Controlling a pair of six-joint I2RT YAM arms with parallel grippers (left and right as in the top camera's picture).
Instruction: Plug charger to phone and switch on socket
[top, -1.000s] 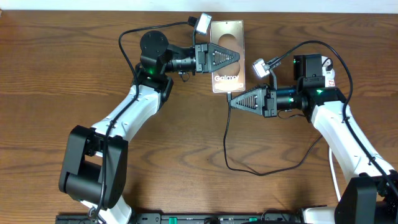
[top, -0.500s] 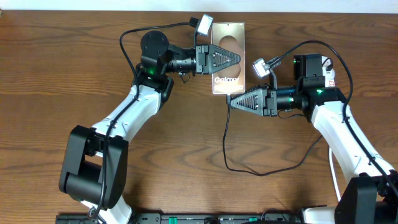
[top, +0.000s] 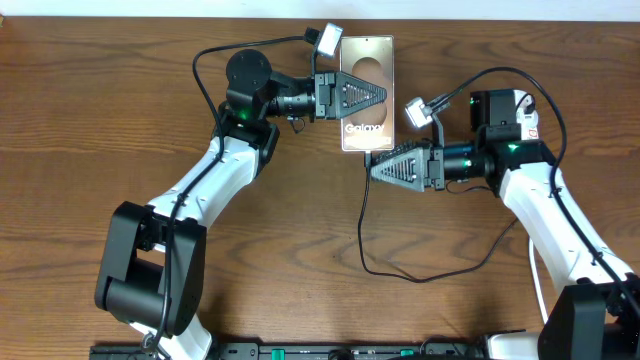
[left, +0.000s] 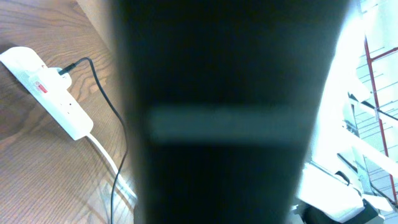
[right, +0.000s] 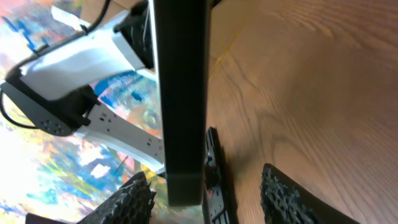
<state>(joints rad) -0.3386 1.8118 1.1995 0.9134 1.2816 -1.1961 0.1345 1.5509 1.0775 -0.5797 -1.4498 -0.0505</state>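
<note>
Right end effector, fingers spread, sits at the phone's near edge by the charger, likely because its plug is seated. Left end effector, pressed together, seems to hold the phone above the surface; socket lies beyond.

phone: left wrist view, we see only a dark blur.
socket: overhead, mostly behind the right arm.
charger: we cannot make out its tip.

Table: brown wood grain is being shown throughout.
Backdrop: blue, orange and yellow paintwork is being seen past the table edge.
Red bars: being glimpsed, blurred.
</note>
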